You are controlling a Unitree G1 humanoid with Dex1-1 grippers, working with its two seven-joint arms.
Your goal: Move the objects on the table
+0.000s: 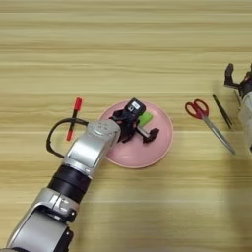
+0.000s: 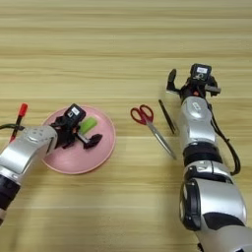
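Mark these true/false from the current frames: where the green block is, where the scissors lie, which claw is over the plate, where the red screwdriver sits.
1. The green block lies on the pink plate. True.
2. The red-handled scissors lie on the plate. False: they lie on the wooden table, right of the plate.
3. The left claw is over the plate, beside the green block. True.
4. The red screwdriver lies right of the scissors. False: it lies left of the plate; the thin black tool is what lies right of the scissors.
5. The right claw is holding the scissors. False: it is apart from them, beyond the black tool.
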